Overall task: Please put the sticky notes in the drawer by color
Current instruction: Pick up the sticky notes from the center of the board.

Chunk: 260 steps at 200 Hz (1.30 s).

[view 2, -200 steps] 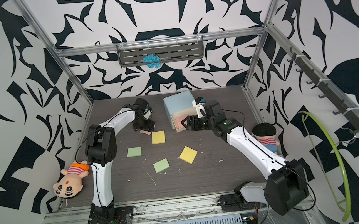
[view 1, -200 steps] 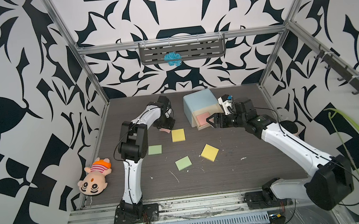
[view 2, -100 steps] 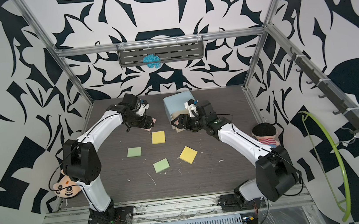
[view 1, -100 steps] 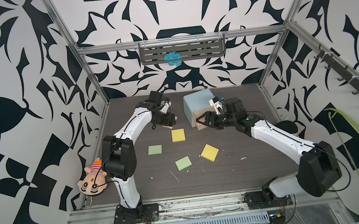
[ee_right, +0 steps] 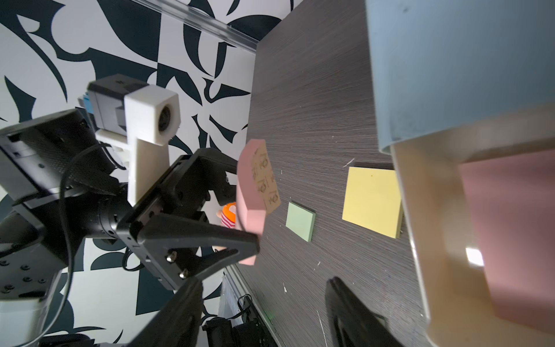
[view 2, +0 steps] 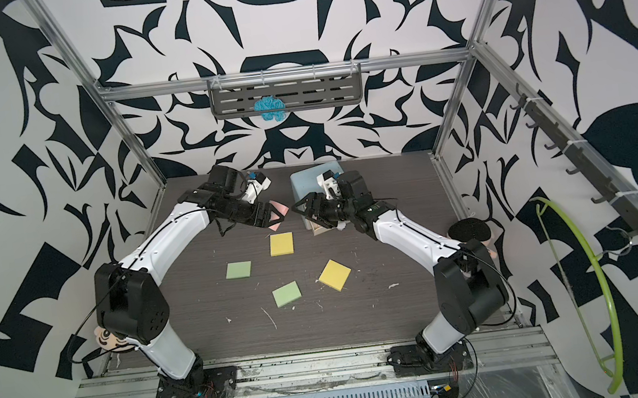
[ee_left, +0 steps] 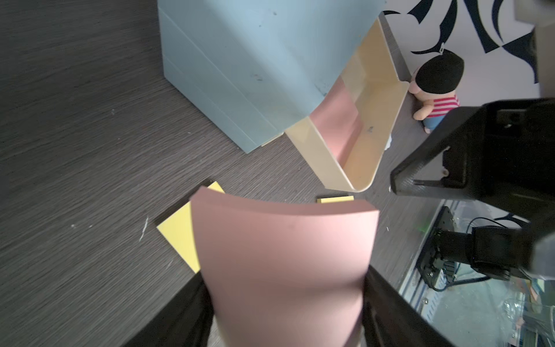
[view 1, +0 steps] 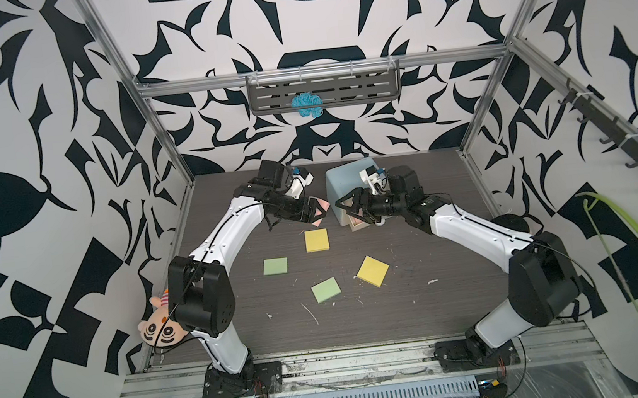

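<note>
Pink sticky note [ee_left: 282,255] is clamped, bowed, in left gripper [view 1: 315,211], off the table just left of the drawer chest [view 1: 342,183] at far centre. Pulled-out drawer [ee_left: 375,120] already holds a pink pad [ee_left: 336,120]. Right gripper [view 1: 346,209], jaws apart and empty, hangs over it. Yellow pads [view 1: 317,240] [view 1: 373,271] and green pads [view 1: 275,266] [view 1: 325,290] lie nearer, doll [view 1: 159,329] near left. A second ago left gripper was down at the table.

A robotics lab test cell: aluminium frame [view 1: 320,71], black-and-white patterned walls [view 1: 18,118], metal mounting rail [view 1: 351,368] in front.
</note>
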Each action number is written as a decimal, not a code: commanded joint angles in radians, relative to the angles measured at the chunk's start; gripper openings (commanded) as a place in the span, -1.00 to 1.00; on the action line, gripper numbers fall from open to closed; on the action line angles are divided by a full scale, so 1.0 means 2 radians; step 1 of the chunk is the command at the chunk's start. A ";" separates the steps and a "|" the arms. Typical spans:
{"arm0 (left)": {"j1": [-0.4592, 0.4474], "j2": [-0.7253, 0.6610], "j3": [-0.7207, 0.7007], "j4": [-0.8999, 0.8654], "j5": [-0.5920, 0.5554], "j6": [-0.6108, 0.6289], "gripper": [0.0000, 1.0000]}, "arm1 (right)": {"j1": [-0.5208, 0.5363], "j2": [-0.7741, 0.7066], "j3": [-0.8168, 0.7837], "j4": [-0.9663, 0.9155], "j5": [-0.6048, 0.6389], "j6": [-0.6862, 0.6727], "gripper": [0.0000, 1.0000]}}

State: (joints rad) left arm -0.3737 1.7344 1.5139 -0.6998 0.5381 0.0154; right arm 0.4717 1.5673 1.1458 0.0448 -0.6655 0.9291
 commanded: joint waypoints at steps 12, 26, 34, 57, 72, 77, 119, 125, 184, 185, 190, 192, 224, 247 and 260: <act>-0.006 -0.010 -0.001 0.009 0.045 0.002 0.51 | 0.009 0.009 0.033 0.022 -0.013 0.005 0.38; -0.008 -0.008 0.000 0.007 0.045 0.004 0.51 | 0.011 0.018 0.040 0.023 -0.014 0.006 0.34; -0.009 -0.008 0.000 0.006 0.046 0.004 0.51 | 0.012 0.024 0.043 0.022 -0.014 0.007 0.32; -0.010 -0.007 0.001 0.001 0.048 0.009 0.50 | 0.015 0.037 0.051 0.025 -0.018 0.008 0.22; -0.009 -0.009 0.002 -0.002 0.047 0.011 0.50 | 0.015 0.043 0.056 0.027 -0.020 0.011 0.12; -0.010 -0.009 0.001 -0.001 0.047 0.012 0.50 | 0.016 0.046 0.057 0.028 -0.021 0.012 0.05; -0.010 -0.004 0.001 -0.006 0.046 0.020 0.50 | 0.017 0.052 0.064 0.032 -0.024 0.017 -0.25; -0.010 -0.003 0.002 -0.009 0.045 0.022 0.50 | 0.017 0.052 0.064 0.031 -0.024 0.017 -0.28; -0.010 0.003 0.007 -0.014 0.040 0.027 0.52 | 0.017 0.051 0.062 0.029 -0.027 0.013 -0.66; -0.010 0.003 0.006 -0.014 0.040 0.027 0.53 | 0.017 0.051 0.062 0.030 -0.027 0.013 -0.67; -0.010 0.003 0.007 -0.014 0.040 0.027 0.56 | 0.017 0.050 0.062 0.029 -0.027 0.012 -0.73; -0.010 0.003 0.007 -0.014 0.040 0.027 0.58 | 0.017 0.050 0.063 0.028 -0.027 0.012 -0.74; -0.010 0.001 0.005 -0.011 0.038 0.026 0.95 | 0.017 0.046 0.061 0.018 -0.026 0.004 -1.00; -0.010 -0.016 -0.007 0.010 0.036 0.023 0.99 | 0.016 0.034 0.052 0.015 -0.016 -0.003 -1.00; -0.010 -0.040 -0.027 0.044 0.033 0.018 0.99 | 0.012 0.023 0.046 0.007 -0.005 -0.011 -1.00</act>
State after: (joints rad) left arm -0.3912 1.7321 1.5089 -0.6910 0.5915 0.0532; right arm 0.4999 1.6821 1.2339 0.0551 -0.7055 0.9493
